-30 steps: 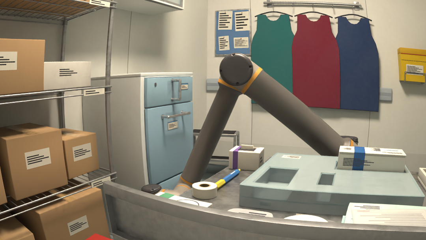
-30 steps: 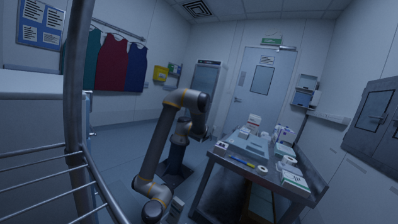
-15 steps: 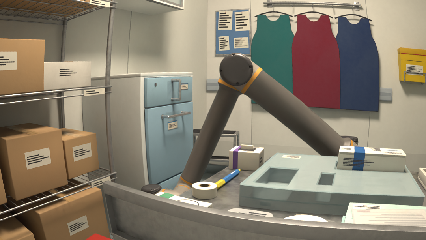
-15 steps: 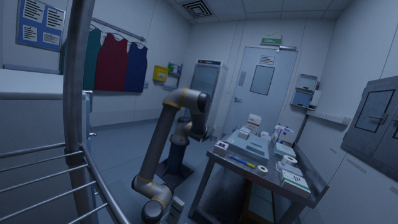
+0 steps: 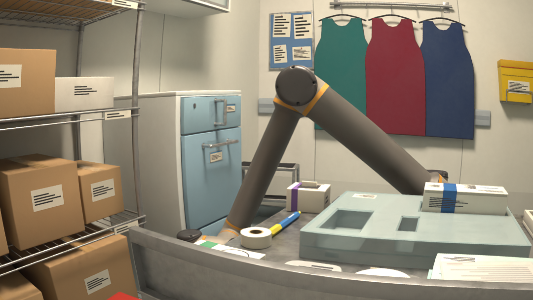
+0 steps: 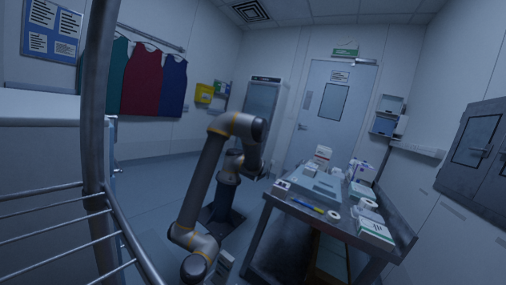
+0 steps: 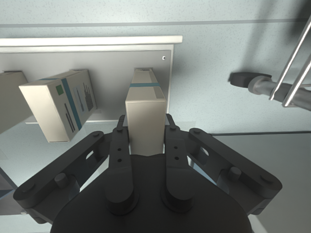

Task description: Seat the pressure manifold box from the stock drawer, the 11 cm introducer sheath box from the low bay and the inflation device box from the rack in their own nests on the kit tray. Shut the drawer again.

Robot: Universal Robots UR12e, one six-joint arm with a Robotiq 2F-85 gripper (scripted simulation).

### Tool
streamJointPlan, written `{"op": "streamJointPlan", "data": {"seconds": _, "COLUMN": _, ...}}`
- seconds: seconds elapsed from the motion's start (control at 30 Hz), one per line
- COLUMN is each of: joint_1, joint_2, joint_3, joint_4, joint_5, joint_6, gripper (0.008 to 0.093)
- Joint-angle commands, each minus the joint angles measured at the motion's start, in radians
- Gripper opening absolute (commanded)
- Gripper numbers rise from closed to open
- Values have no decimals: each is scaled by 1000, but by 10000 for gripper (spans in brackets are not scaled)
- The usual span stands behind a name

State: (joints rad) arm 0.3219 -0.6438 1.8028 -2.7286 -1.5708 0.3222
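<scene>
My gripper [image 7: 145, 125] is hidden behind the table edge in the side camera, down near the floor at the low bay. In the wrist camera I hold a narrow cream box with a blue band, the introducer sheath box [image 7: 145, 110], between my fingers. Beside it in the bay a wider box with a blue stripe [image 7: 59, 102] stands tilted, and another box shows at the left edge. The kit tray [image 5: 403, 227] sits on the table with two empty nests [image 5: 347, 219], and a white box with a blue band [image 5: 464, 198] rests at its far right corner. The blue cabinet's drawer [image 5: 210, 113] is shut.
A wire rack [image 5: 67, 149] with cardboard boxes fills the left. On the table lie a tape roll [image 5: 256, 237], a blue and yellow pen [image 5: 285, 223], a purple-banded box [image 5: 308, 195] and papers. The wire rack's post and castor [image 7: 253, 82] stand to the right of the low bay.
</scene>
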Motion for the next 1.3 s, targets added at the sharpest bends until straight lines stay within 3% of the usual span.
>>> {"op": "streamJointPlan", "data": {"seconds": 0.0, "joint_1": 0, "joint_2": -5, "joint_3": 0, "joint_4": 2, "joint_5": 0, "joint_6": 0, "gripper": 80}}
{"op": "streamJointPlan", "data": {"seconds": 0.3, "joint_1": 0, "joint_2": -66, "joint_3": 15, "joint_4": 46, "joint_5": 0, "joint_6": 0, "gripper": 80}}
{"op": "streamJointPlan", "data": {"seconds": 0.6, "joint_1": 0, "joint_2": -192, "joint_3": 33, "joint_4": 154, "joint_5": 0, "joint_6": 0, "gripper": 80}}
{"op": "streamJointPlan", "data": {"seconds": 0.93, "joint_1": 0, "joint_2": -377, "joint_3": 15, "joint_4": 358, "joint_5": 0, "joint_6": 0, "gripper": 80}}
{"op": "streamJointPlan", "data": {"seconds": 1.27, "joint_1": 0, "joint_2": -546, "joint_3": -78, "joint_4": 620, "joint_5": 0, "joint_6": 0, "gripper": 80}}
